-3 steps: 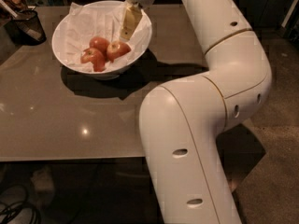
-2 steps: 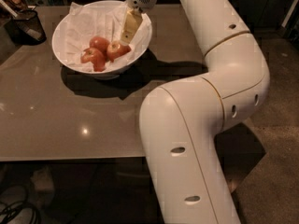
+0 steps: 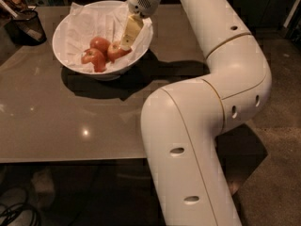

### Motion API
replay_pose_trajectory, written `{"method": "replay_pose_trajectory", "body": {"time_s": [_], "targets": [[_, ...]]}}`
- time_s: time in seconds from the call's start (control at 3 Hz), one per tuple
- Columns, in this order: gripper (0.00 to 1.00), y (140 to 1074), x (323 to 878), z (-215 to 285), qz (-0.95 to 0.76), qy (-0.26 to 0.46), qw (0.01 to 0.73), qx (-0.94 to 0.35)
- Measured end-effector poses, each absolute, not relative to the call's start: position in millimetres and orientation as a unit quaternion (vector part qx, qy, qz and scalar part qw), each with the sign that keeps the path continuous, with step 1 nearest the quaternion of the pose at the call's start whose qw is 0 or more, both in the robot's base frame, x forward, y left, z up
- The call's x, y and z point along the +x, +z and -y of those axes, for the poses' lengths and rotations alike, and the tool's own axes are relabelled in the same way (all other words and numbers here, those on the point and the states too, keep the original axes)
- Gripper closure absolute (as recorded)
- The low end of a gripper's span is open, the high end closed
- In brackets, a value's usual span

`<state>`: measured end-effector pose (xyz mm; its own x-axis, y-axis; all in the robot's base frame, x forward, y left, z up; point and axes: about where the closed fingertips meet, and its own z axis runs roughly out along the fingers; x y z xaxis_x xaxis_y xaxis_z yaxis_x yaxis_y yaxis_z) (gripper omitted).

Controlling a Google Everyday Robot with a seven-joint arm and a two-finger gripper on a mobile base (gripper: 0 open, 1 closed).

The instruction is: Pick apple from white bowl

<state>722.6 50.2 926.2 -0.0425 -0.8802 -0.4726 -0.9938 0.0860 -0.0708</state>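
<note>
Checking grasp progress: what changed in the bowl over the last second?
The tool dipped slightly lower into the white bowl, and its tip is now right at the apple. Contact can't be confirmed, and nothing has been lifted. The bowl, the two other apples and the dark cup stayed put.

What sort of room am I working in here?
Probably an office or break area: a glossy grey-brown table, a wide white paper-lined bowl of red apples, a dark mesh cup at its corner. The pincer hangs inside the bowl, at the pale-patched apple.
</note>
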Motion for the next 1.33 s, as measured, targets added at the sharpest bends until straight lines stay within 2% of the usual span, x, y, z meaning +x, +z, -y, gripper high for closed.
{"method": "replay_pose_trajectory", "body": {"time_s": [0.67,1.0,1.33], "targets": [[0.32,913,720,-59,-0.707,0.151,0.187,-0.665],[0.36,905,721,-66,-0.705,0.147,0.177,-0.67],[0.29,895,721,-70,-0.704,0.152,0.167,-0.673]]}}
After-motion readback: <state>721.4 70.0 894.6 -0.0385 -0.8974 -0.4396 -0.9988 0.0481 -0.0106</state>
